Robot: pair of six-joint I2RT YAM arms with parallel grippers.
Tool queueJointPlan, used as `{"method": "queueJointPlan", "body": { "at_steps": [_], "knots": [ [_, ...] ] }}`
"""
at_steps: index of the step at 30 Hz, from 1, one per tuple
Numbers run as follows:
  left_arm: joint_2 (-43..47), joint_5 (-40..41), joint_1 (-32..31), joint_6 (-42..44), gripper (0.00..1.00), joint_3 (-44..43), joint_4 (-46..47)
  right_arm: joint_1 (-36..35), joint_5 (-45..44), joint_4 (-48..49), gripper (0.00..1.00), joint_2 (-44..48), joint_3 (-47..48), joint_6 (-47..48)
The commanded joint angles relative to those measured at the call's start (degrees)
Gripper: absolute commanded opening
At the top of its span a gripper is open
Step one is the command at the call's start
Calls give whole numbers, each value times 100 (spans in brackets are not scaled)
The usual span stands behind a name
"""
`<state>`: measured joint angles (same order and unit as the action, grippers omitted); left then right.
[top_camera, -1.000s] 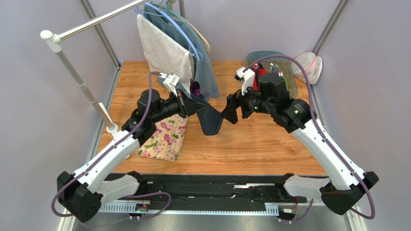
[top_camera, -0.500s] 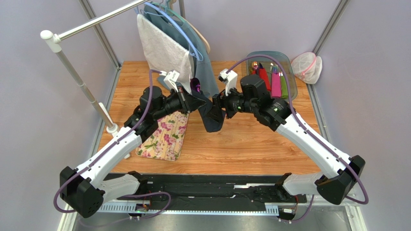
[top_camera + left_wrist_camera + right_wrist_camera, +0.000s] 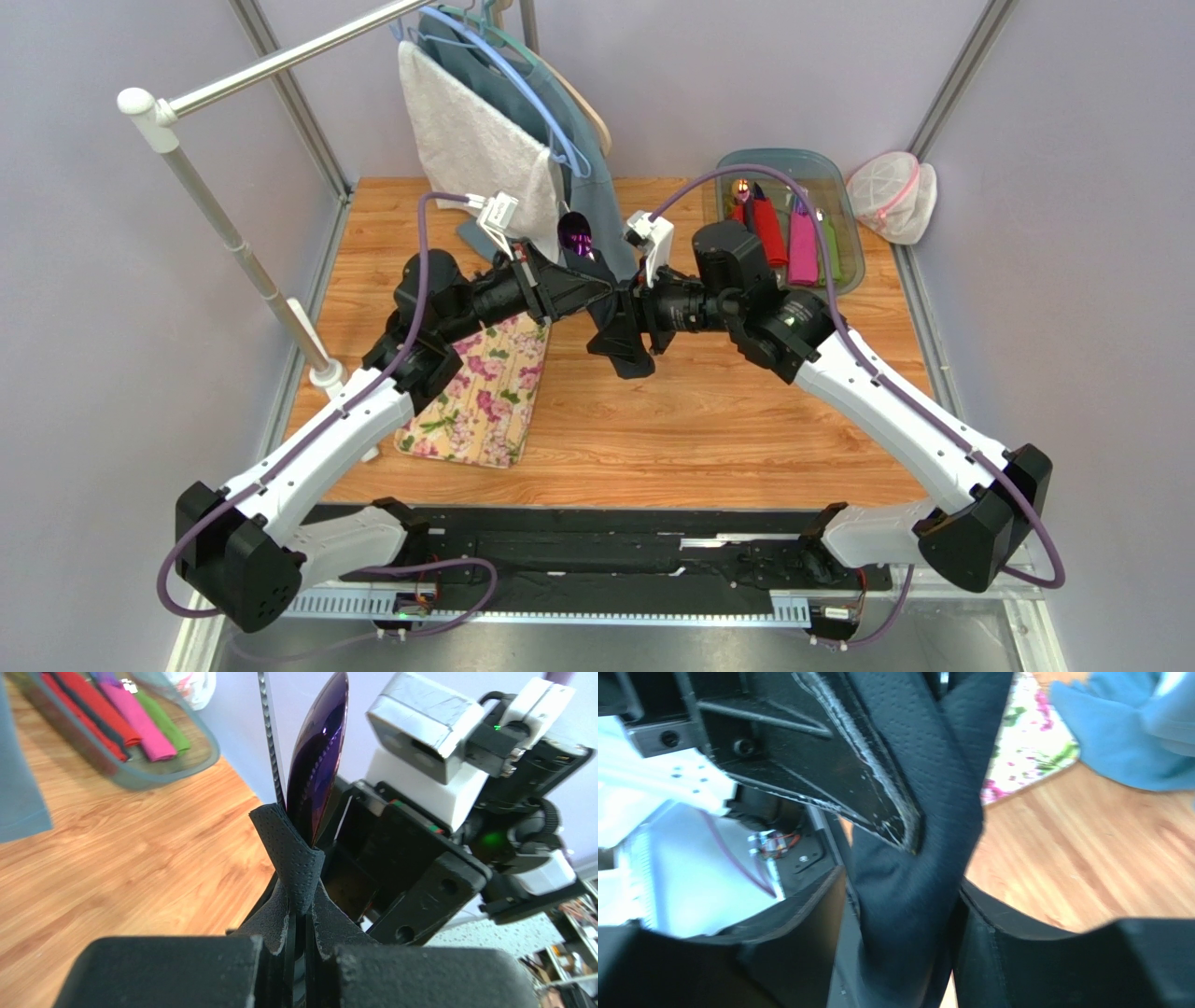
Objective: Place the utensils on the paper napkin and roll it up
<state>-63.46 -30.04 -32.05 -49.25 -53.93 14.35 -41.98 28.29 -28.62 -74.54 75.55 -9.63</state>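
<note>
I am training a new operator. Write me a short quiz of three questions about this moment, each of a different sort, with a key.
1. True or false: the paper napkin lies flat on the table.
2. What colours are the rolls in the container? A) red, pink, green B) blue, yellow, white C) all black
3. Fill in: the purple spoon sticks up from the napkin fold pinched by the ___ gripper.

Key
1. False: it is bunched, gripped by the left gripper, and the right gripper is closing around it.
2. A
3. left
</note>
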Motion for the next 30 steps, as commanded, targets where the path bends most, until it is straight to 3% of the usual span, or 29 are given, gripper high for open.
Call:
{"method": "queueJointPlan", "body": {
  "at_steps": [1,4,11,17,18,21,25,30],
  "knots": [
    [-8,-423,24,-339,0,5,1192,-4,721,454,51,221,-32,-303],
    [9,-599,32,-427,0,14,1526,101,914,541,45,274,-58,-548],
    [36,-687,32,-410,0,23,1676,348,1301,691,0,361,-93,-1076],
    [9,-722,24,-339,0,-74,1527,339,1249,744,0,449,-14,-1033],
    [18,-740,32,-322,20,-82,1423,339,1231,753,0,476,4,-954],
    [88,-740,32,-269,50,-13,1168,339,1143,796,0,546,83,-848],
    [194,-757,32,-242,59,128,930,339,1099,884,0,643,171,-830],
    [106,-880,-46,-418,62,190,1209,348,1292,1042,0,687,188,-935]
  ]
}}
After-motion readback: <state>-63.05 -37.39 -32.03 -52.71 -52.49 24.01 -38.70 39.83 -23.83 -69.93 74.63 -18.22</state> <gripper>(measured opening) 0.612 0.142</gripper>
